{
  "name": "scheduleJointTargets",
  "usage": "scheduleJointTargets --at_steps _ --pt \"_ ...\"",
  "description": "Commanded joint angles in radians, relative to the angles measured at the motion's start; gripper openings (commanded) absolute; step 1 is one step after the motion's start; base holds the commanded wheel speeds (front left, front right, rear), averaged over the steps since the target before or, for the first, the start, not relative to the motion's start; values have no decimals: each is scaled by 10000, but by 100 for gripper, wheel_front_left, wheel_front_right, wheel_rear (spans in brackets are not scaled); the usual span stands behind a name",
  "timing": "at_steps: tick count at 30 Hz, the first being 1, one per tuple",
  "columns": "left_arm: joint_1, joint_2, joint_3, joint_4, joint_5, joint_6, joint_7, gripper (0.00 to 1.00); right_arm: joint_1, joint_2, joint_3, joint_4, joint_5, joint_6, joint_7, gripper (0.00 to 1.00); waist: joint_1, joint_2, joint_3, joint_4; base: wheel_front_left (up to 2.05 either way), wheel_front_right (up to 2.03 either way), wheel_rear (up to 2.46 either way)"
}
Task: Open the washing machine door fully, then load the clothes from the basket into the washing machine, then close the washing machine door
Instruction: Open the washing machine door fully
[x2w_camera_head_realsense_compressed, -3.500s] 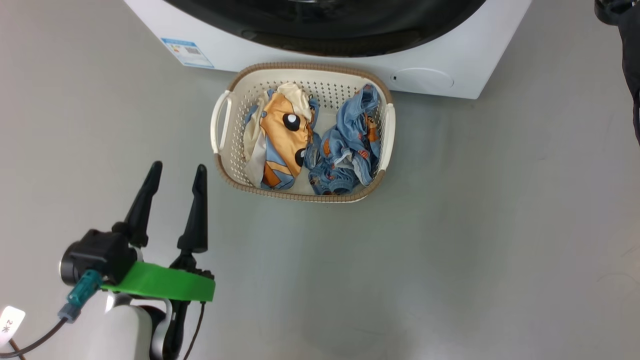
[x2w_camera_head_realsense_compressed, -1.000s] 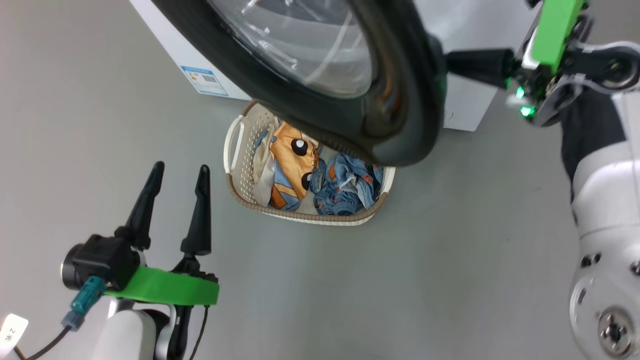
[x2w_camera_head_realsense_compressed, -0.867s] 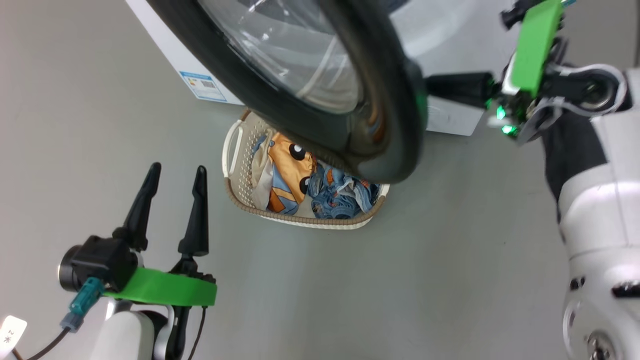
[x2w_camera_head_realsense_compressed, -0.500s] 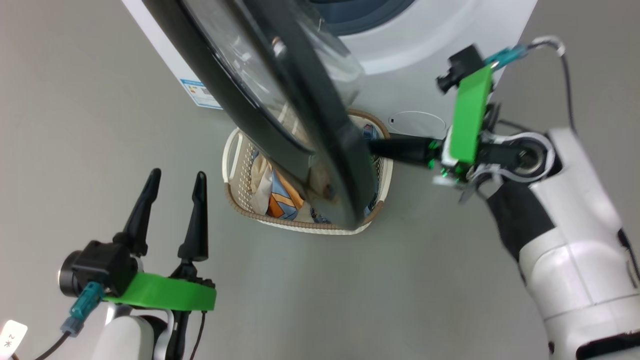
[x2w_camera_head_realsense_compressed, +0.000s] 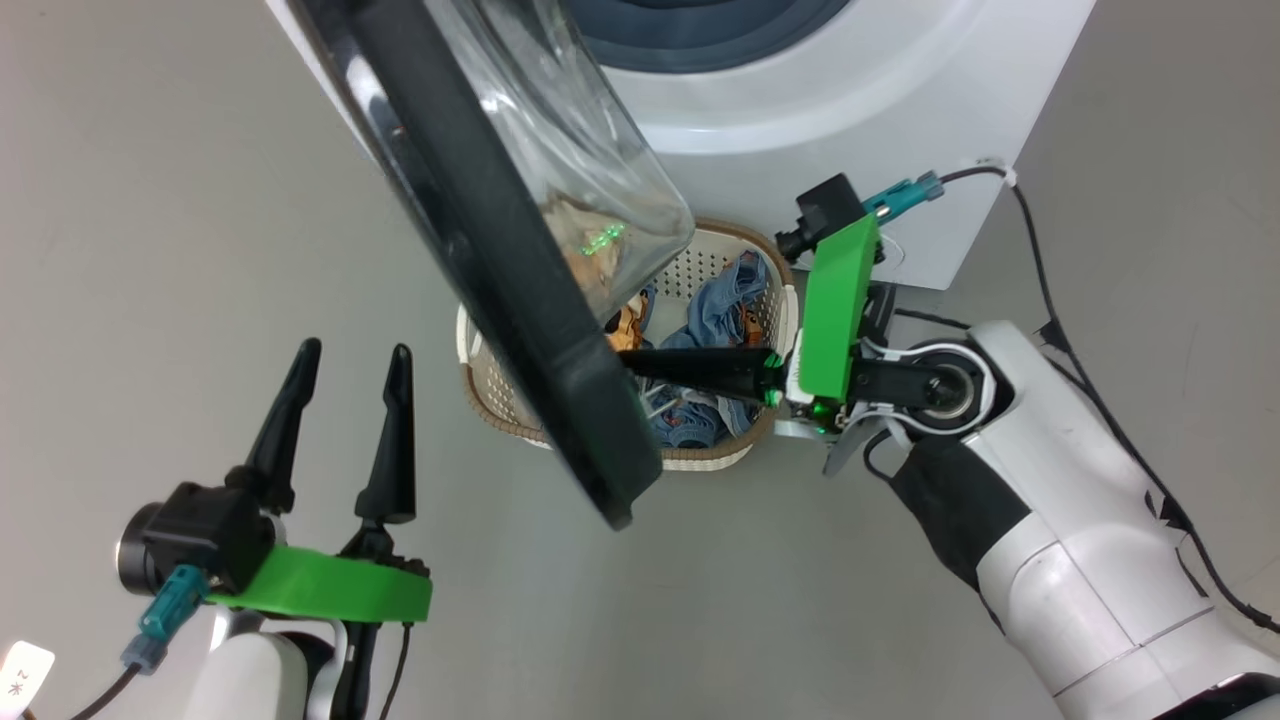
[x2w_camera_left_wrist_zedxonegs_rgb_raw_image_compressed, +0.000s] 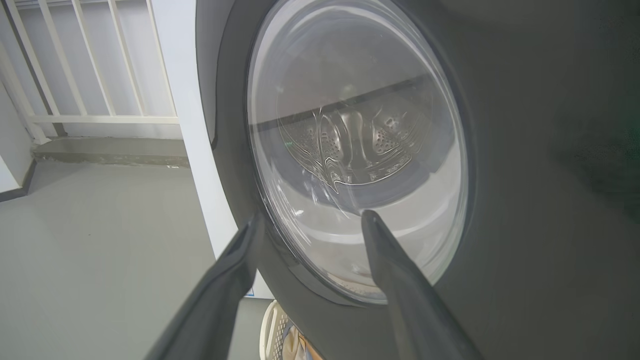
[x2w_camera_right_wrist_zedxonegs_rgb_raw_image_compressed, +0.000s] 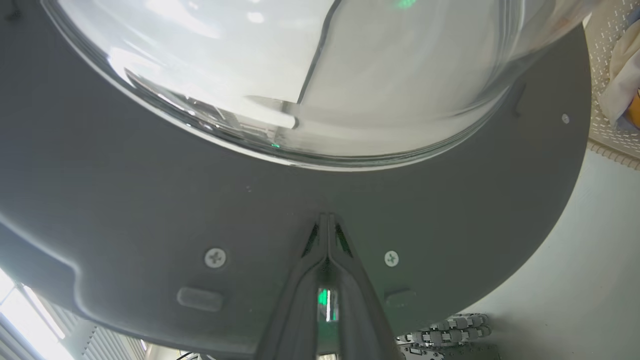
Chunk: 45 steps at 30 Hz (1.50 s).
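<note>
Cream basket (x2w_camera_head_realsense_compressed: 700, 462) is holding 2 clothes (x2w_camera_head_realsense_compressed: 725, 305) below the half-open washing machine door (x2w_camera_head_realsense_compressed: 480, 250). Right gripper (x2w_camera_head_realsense_compressed: 640, 362), fingers pinched together, is seemingly pressing the door's inner rim; left gripper (x2w_camera_head_realsense_compressed: 354, 348) is hanging spread wide, empty.

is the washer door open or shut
Open, maybe not fully: the door stands swung out over the basket, baring the washer mouth.

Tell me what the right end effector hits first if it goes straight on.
The washing machine door: the right end effector, shut, seems to touch its dark inner rim below the glass bowl.
</note>
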Motion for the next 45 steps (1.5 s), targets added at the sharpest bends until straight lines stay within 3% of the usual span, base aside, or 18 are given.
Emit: scheduleJointTargets --at_steps 1,12,29,30,32,33,34,45 --pt "-15 254 361 -214 17 -38 -63 100 38 327 301 -164 177 29 -112 0 0 -1 6 -17 0 0 0" --pt "44 254 481 -205 174 -80 -63 100 63 271 517 -109 916 29 -1101 0 0 -1 -325 -349 0 0 0" --pt "737 254 1050 -313 705 -226 -63 100 1832 -816 -149 -1101 912 29 -2729 0 0 -1 -1390 -1423 0 0 0" --pt "797 254 1098 -304 723 -232 -63 100 1957 -870 -178 -1176 871 29 -2870 15 0 -1 -1456 -1494 0 0 0" --pt "923 254 1179 -285 746 -242 -63 100 2230 -972 -253 -1335 764 29 -3217 32 0 -1 -1602 -1623 0 0 0" --pt "990 254 1212 -273 758 -246 -63 100 2360 -1017 -274 -1411 674 29 -3406 51 0 -1 -1670 -1686 0 0 0" --pt "1055 254 1237 -252 764 -250 -63 100 2489 -1062 -281 -1499 574 29 -3576 100 0 -1 -1733 -1747 0 0 0" --pt "1378 276 1433 -139 759 -273 -63 100 3410 -1635 -556 -2687 -1855 29 -6340 100 0 -1 -2106 -2170 0 0 0"
